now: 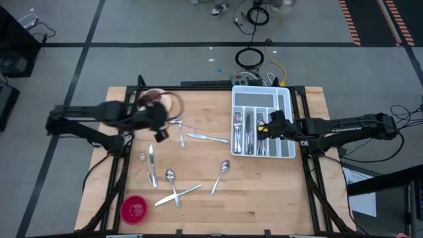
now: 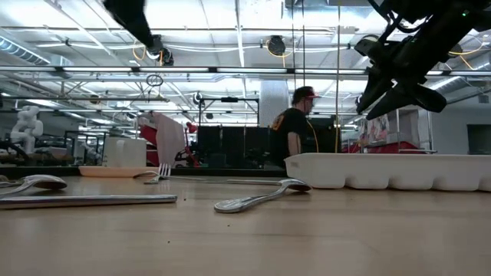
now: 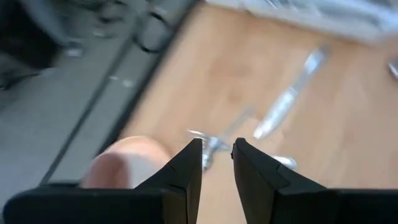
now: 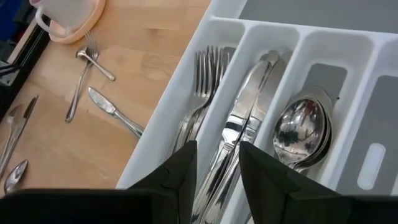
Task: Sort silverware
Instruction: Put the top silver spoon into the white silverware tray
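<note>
The silverware is partly in the white tray [image 1: 285, 125] and partly loose on the wood table. In the tray lie forks [image 4: 205, 81], knives [image 4: 245, 106] and spoons [image 4: 305, 127], each kind in its own slot. Loose pieces include a fork [image 1: 180, 125], a knife [image 1: 208, 137], a spoon [image 1: 220, 175] and a crossed pair [image 1: 177, 194]. My right gripper [image 4: 217, 152] hangs open above the tray's knife slot with nothing between its fingers. My left gripper [image 3: 217, 149] is open in the air over the fork [image 3: 214, 140] beside the pink saucer [image 3: 124, 158].
A cup on a pink saucer [image 1: 165, 102] stands at the table's far left. A red cup [image 1: 134, 209] sits at the near left corner. A fork and a knife [image 1: 149, 162] and a spoon [image 1: 170, 177] lie left of centre. Bare wood shows near the front right.
</note>
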